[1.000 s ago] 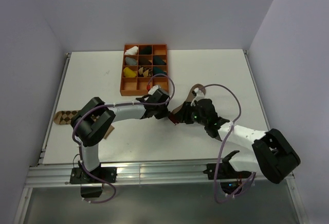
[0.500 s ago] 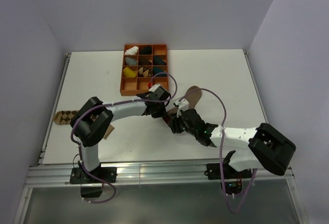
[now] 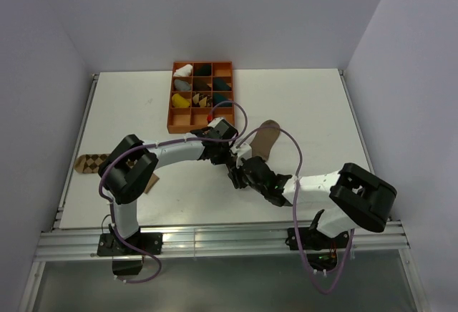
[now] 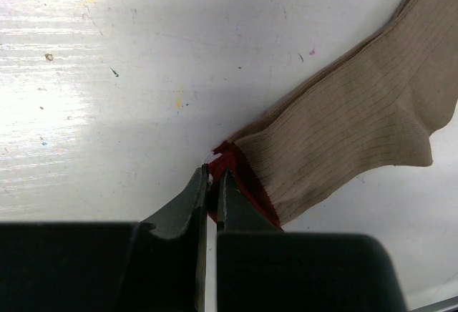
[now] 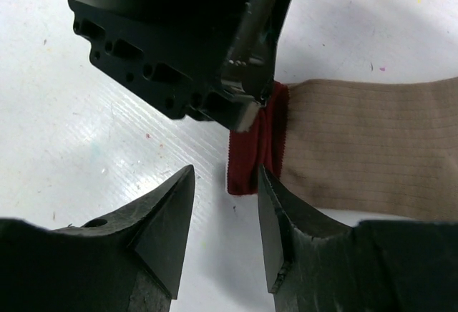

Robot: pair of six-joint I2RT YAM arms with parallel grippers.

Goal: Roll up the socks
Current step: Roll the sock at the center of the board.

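Hidden, tan sock: in the overhead view its cuff end is covered by the two grippers, and only the foot end is seen.
Hidden, argyle sock: partly covered by the left arm's elbow.
Unclear, orange tray: the sock bundles inside are too small to be told apart except by colour.
Left gripper: jaws are pressed together, with the tips set on the corner of the red cuff. Whether fabric is caught between them cannot be told.
Right gripper: fingers are spread partway and nothing is held. The cuff's end lies just past the gap.
Tan sock, place: laid flat at mid-table.
Argyle sock, place: at the table's left edge, well apart from the tan sock.
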